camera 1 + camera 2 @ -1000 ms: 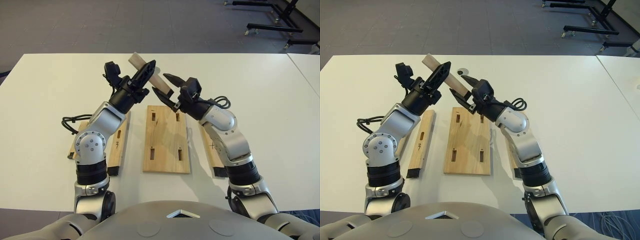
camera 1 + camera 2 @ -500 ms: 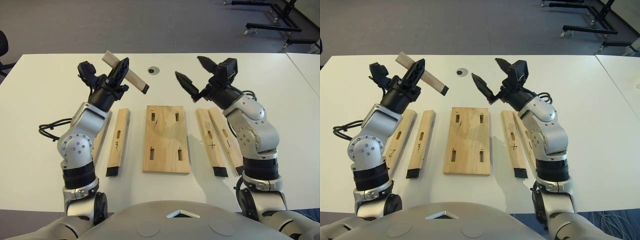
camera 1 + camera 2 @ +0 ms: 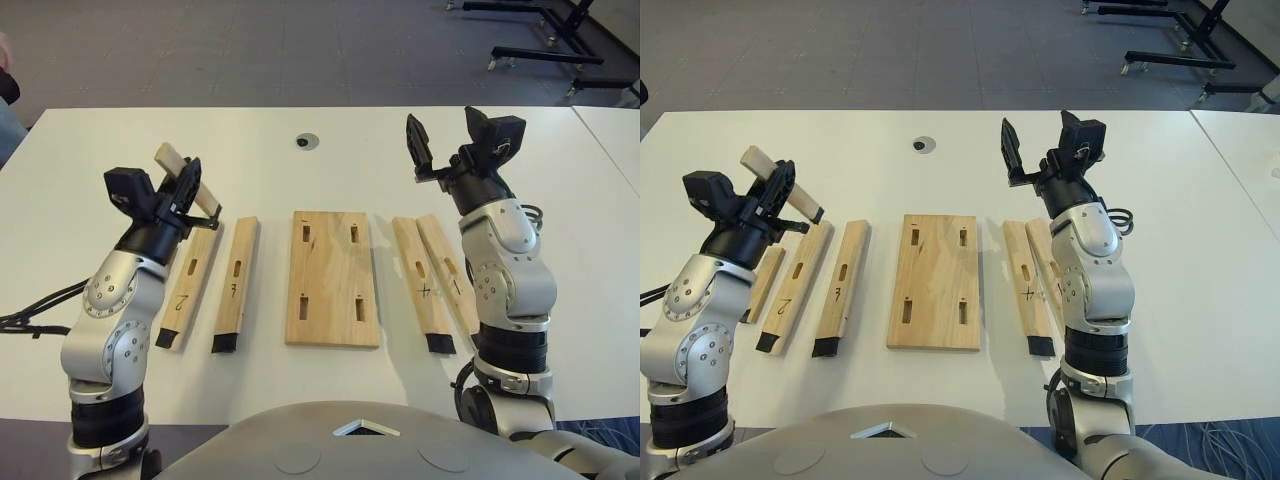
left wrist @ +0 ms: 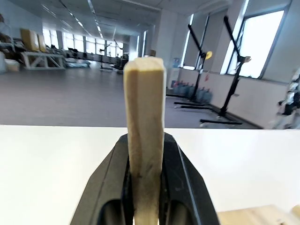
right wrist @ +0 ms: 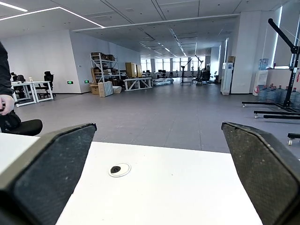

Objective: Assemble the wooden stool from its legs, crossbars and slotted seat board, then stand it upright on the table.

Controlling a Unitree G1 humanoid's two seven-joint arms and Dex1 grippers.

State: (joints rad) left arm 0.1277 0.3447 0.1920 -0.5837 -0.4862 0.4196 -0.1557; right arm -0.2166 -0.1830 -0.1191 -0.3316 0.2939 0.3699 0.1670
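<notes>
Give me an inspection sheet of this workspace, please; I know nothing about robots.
Surface: white table, small round port near its far edge.
Job's things: pale slotted wooden seat board flat at centre; left pair of flat wooden legs and right pair of flat wooden legs lying beside it; short pale wooden bar held above the table.
Clutter: nothing seen.
Grippers: left tool shut on the bar; right tool open, empty, raised.
Cables: black cable looping out from the left arm.
Surroundings: grey floor; black wheeled stands behind.
</notes>
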